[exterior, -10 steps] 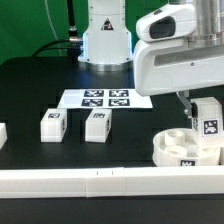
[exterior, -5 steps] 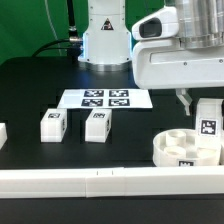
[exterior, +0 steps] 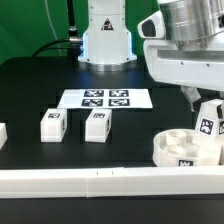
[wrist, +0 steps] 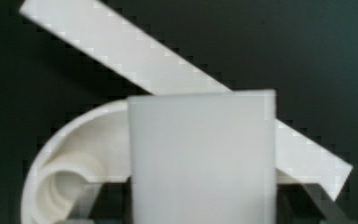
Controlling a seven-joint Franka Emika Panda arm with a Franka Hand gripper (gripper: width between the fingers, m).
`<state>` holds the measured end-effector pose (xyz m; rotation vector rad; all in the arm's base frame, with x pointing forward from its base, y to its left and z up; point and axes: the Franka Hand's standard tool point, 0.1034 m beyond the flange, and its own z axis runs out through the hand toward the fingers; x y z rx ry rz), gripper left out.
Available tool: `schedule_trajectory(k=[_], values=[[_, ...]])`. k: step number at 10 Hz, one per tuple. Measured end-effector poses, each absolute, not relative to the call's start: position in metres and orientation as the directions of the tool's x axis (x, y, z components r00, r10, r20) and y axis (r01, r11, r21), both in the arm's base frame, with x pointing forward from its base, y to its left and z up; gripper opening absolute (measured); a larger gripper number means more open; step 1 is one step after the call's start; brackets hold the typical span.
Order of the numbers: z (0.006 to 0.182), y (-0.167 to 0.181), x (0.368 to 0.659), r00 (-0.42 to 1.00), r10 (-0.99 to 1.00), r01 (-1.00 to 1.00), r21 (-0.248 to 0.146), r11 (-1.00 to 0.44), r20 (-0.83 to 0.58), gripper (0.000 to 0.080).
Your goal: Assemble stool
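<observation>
Behind the near rail (exterior: 100,181), the seat (exterior: 178,150) lies at 4 o'clock on the surface (exterior: 30,90), with two loose legs (exterior: 52,124) (exterior: 97,124) toward its 9 o'clock. The tool (exterior: 203,106) is clenched on a third leg (exterior: 209,123), which is tilted at the seat's 2 o'clock rim. The marker board (exterior: 105,98) lies farther back, near 12.

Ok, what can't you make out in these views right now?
- Exterior view: whether the held leg block has entered a seat disc socket; the disc wall hides its lower end.
- Wrist view: any sockets covered by that block.
- White piece cut off at the exterior view's left edge, unidentifiable.
</observation>
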<state>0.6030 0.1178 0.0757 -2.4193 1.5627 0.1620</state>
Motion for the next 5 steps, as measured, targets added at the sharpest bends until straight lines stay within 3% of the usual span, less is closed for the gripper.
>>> schedule_trajectory(k=[1, 2, 5], values=[[0.0753, 0.117, 0.6018, 0.291, -0.914, -0.956, -0.129, -0.264, -0.283, 0.034], [0.0749, 0.119, 0.6006, 0.134, -0.941, -0.99, -0.08, -0.114, -0.311, 0.034], [0.0756, 0.1202, 0.6017, -0.023, -0.945, -0.999, -0.037, 0.037, -0.326, 0.034]])
